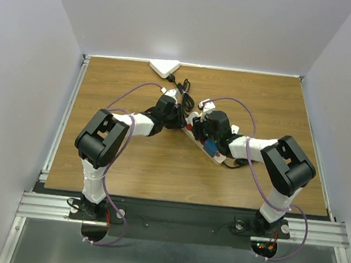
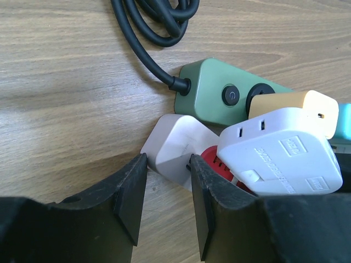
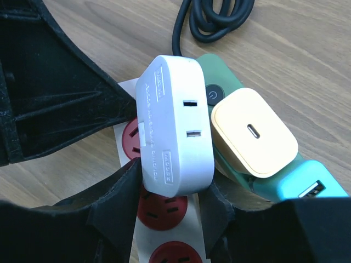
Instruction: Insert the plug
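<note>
The white plug (image 3: 175, 142) is a boxy adapter. My right gripper (image 3: 171, 181) is opening around its lower end, the plug tilted over the end red socket (image 3: 130, 143) of the white power strip (image 3: 127, 90). Its prongs are hidden. The plug also shows in the left wrist view (image 2: 279, 153), above a red socket (image 2: 211, 161). My left gripper (image 2: 167, 164) is shut on the end of the white strip (image 2: 175, 150), a fingertip on each side. In the top view both grippers, left (image 1: 176, 116) and right (image 1: 202, 129), meet at the strip (image 1: 218, 156) mid-table.
A green power strip (image 3: 222, 74) lies beside the white one, carrying a yellow charger (image 3: 255, 134) and a teal charger (image 3: 307, 189). Its black cable (image 2: 153, 27) is coiled just beyond. A white triangular box (image 1: 164, 67) sits at the table's back edge.
</note>
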`<state>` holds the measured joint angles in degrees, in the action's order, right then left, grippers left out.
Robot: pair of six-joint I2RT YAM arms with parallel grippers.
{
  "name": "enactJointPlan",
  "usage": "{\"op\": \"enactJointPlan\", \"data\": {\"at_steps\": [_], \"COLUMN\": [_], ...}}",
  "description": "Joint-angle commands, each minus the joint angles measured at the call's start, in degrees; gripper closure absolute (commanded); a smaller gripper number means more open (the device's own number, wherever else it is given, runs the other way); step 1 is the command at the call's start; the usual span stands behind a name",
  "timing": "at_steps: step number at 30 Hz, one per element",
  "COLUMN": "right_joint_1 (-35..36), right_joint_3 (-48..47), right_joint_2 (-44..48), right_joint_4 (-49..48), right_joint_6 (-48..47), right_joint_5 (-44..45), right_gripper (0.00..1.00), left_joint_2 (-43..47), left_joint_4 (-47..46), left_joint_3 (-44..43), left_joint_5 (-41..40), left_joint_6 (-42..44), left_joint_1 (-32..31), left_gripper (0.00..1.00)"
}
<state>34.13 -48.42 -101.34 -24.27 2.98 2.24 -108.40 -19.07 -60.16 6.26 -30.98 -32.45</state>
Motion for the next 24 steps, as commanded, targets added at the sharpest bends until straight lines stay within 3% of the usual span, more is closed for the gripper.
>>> {"op": "enactJointPlan", "data": {"at_steps": [1, 4, 6, 9, 10, 11, 24], "right_joint_1": [-0.6, -0.6, -0.7, -0.8, -0.8, -0.9, -3.2], "right_joint_3": [-1.6, -2.6, -2.5, -2.0, -1.7, -1.5, -1.9], "right_joint_2": [-0.6, 0.3, 1.1, 3.0, 3.5, 4.7, 14.8], "right_joint_4": [5.6, 6.8, 7.4, 8.3, 8.5, 8.9, 14.7], "right_joint_6": [-2.3, -2.4, -2.2, -1.7, -1.6, -1.2, -1.6], "right_joint_5": [0.0, 0.5, 0.2, 0.7, 0.8, 0.9, -1.0], "right_gripper": [0.51, 0.46, 0.37, 0.31, 0.27, 0.18, 0.13], "left_joint_2": [-1.0, -0.9, -0.9, -1.0, -1.2, -1.3, -1.4], "left_joint_4": [0.3, 0.3, 0.3, 0.3, 0.3, 0.3, 0.4], "left_joint_3": [-1.2, -1.0, -0.9, -1.1, -1.1, -1.2, -1.3], "left_joint_5": [0.4, 0.4, 0.3, 0.6, 0.5, 0.6, 0.3], "left_joint_6": [0.7, 0.6, 0.7, 0.7, 0.7, 0.7, 0.9], "left_joint_1": [-0.5, -0.6, -0.6, -0.6, -0.6, -0.6, -0.5], "left_gripper": [0.54, 0.54, 0.54, 0.54, 0.54, 0.54, 0.54]}}
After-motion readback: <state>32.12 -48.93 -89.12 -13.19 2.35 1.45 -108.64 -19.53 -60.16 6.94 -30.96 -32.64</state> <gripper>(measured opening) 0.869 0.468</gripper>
